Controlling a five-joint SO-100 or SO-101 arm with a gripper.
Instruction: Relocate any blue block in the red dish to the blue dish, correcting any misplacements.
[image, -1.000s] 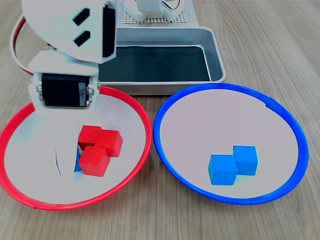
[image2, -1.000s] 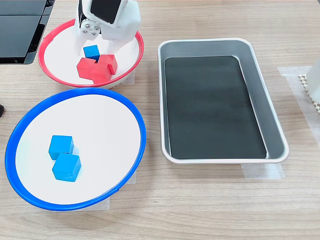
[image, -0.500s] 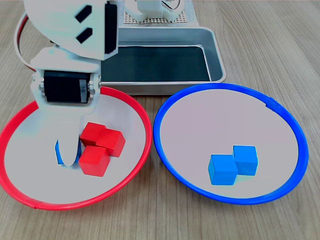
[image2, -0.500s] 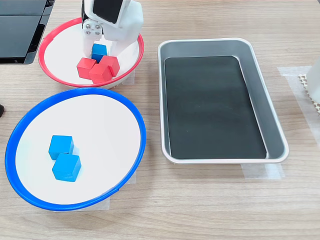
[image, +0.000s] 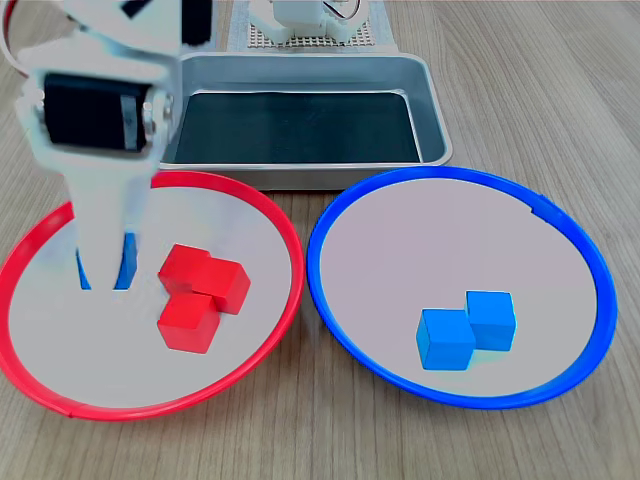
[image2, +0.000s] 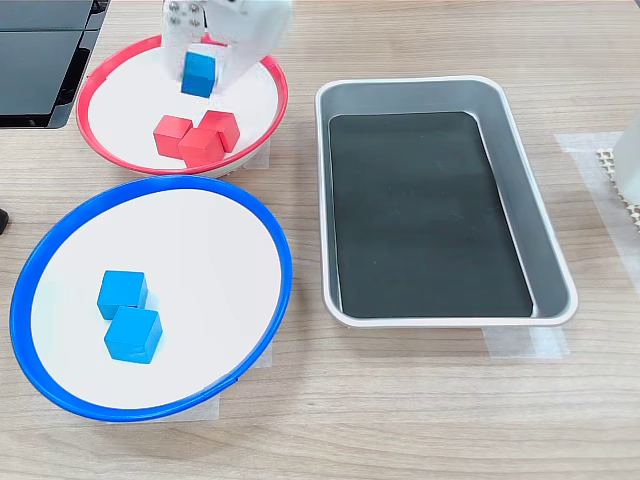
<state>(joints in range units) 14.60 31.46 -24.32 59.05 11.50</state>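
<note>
Since half a second ago the gripper (image2: 200, 72) has risen, carrying the blue block (image2: 199, 74) clear of the red cubes (image2: 197, 138)

In the second exterior view, upper left of the frame, the white fingers (image2: 228, 66) pinch the blue block above the red dish (image2: 276, 110); being a cube it has no long axis, and it hangs slightly tilted, one face toward the camera. In the first exterior view only blue slivers (image: 124, 270) show beside the fingers (image: 104, 222) at left. Two blue cubes (image2: 128, 314) lie touching in the blue dish (image2: 282, 260), lower left; the metal tray (image2: 548, 230) sits to the right
</note>
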